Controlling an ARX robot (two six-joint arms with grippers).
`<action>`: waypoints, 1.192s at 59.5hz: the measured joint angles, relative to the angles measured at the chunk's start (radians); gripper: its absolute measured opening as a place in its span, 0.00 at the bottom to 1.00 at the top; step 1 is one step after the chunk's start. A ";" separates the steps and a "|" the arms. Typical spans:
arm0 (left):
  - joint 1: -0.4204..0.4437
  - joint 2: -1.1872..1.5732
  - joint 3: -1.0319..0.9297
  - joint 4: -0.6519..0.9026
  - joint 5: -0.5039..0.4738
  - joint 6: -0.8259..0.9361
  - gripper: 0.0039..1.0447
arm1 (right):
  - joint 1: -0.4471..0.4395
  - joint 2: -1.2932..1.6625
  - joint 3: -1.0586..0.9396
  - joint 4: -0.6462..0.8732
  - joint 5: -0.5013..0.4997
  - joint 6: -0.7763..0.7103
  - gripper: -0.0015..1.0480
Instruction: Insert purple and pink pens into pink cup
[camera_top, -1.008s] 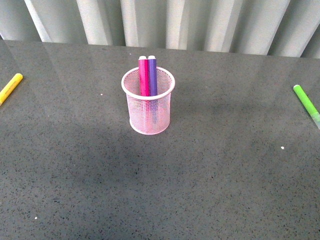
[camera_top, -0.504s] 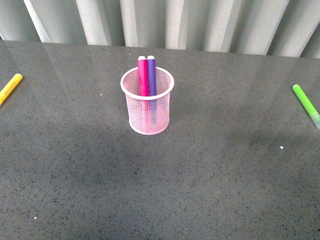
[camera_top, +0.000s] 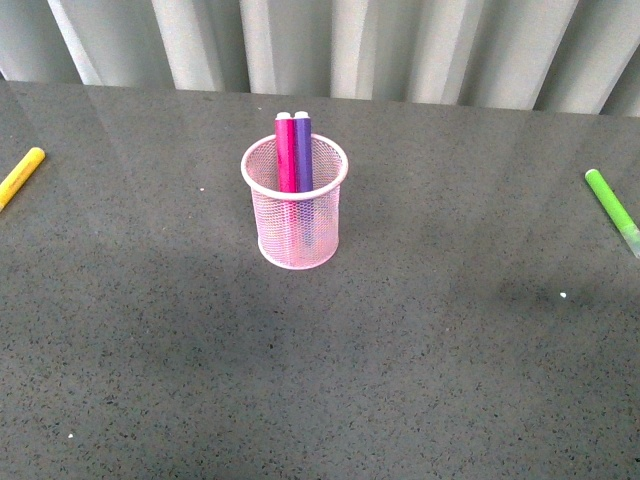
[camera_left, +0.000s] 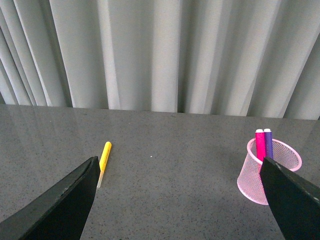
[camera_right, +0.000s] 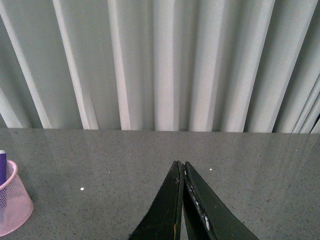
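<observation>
The pink cup (camera_top: 294, 215) stands upright on the dark table in the front view. The pink pen (camera_top: 286, 150) and the purple pen (camera_top: 303, 150) stand side by side inside it, caps above the rim. The left wrist view shows the cup (camera_left: 250, 177) with the pink pen (camera_left: 259, 144) and purple pen (camera_left: 268, 142) in it, partly behind one finger. My left gripper (camera_left: 177, 170) is open and empty, well back from the cup. My right gripper (camera_right: 181, 164) is shut and empty; the cup (camera_right: 12, 212) and purple pen (camera_right: 2, 167) sit at that view's edge.
A yellow marker (camera_top: 20, 175) lies at the table's far left, also in the left wrist view (camera_left: 104, 156). A lime green marker (camera_top: 612, 208) lies at the far right. A grey pleated curtain (camera_top: 350, 45) hangs behind the table's back edge.
The front view has shifted very slightly since a second ago; the cup and both pens stand as before. Neither arm enters the front view.
</observation>
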 joint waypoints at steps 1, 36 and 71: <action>0.000 0.000 0.000 0.000 0.000 0.000 0.94 | 0.000 -0.013 0.000 -0.011 0.000 0.000 0.03; 0.000 0.000 0.000 0.000 0.000 0.000 0.94 | 0.000 -0.283 -0.001 -0.272 0.000 0.000 0.03; 0.000 0.000 0.000 0.000 0.000 0.000 0.94 | 0.000 -0.527 0.000 -0.522 0.000 0.001 0.03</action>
